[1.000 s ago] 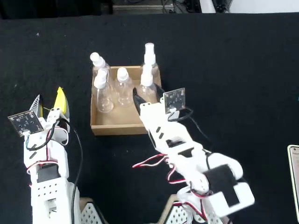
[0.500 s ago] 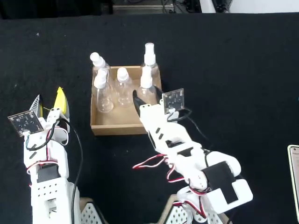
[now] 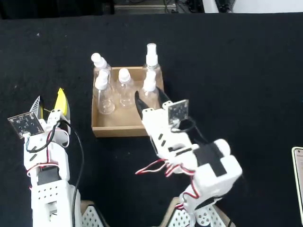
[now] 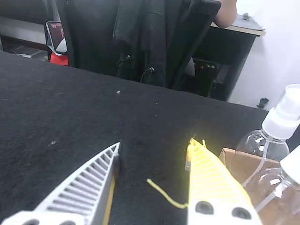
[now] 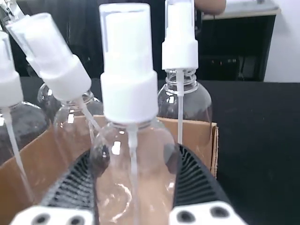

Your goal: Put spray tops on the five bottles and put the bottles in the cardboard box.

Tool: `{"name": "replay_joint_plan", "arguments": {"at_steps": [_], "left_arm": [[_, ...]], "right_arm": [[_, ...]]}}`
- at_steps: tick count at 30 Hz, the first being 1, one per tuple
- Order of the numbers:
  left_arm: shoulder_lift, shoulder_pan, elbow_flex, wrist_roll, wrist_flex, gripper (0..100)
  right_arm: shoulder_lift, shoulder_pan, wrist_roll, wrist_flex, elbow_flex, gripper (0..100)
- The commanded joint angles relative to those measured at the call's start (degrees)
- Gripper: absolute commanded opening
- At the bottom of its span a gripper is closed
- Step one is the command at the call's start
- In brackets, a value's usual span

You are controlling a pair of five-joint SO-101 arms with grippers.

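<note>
A cardboard box sits mid-table. My right gripper is shut on a clear bottle with a white spray top, held upright inside the box at its near right; the black fingers press both sides of the bottle. Two capped bottles stand in the box. Another leans at the far left corner. A fifth bottle stands at the far right corner. My left gripper is open over the cloth, left of the box.
Black cloth covers the table. A flat device lies at the right edge. Dark furniture stands beyond the table's far edge. Open room lies right of the box and in front of it.
My right gripper with its bottle has stayed in about the same place, and that arm's rear part has swung left. The left arm has stayed still.
</note>
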Motion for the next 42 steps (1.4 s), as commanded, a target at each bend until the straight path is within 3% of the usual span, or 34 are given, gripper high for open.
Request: {"name": "replay_joint_plan", "arguments": {"at_steps": [1, 25, 32, 42], "left_arm": [[0.26, 0.13, 1.36, 0.09, -0.97, 20], [0.26, 0.13, 1.36, 0.0, -0.97, 20], [0.26, 0.13, 1.36, 0.0, -0.97, 20], [0.26, 0.13, 1.36, 0.0, -0.97, 20]], "right_arm": [[0.48, 0.88, 0.62, -4.13, -1.8, 1.0], [4.97, 0.53, 0.7, -4.31, -3.03, 1.4], [5.41, -1.14, 3.69, -4.22, -3.03, 17.7], [5.41, -1.32, 4.22, -4.57, -2.59, 18.1]]}}
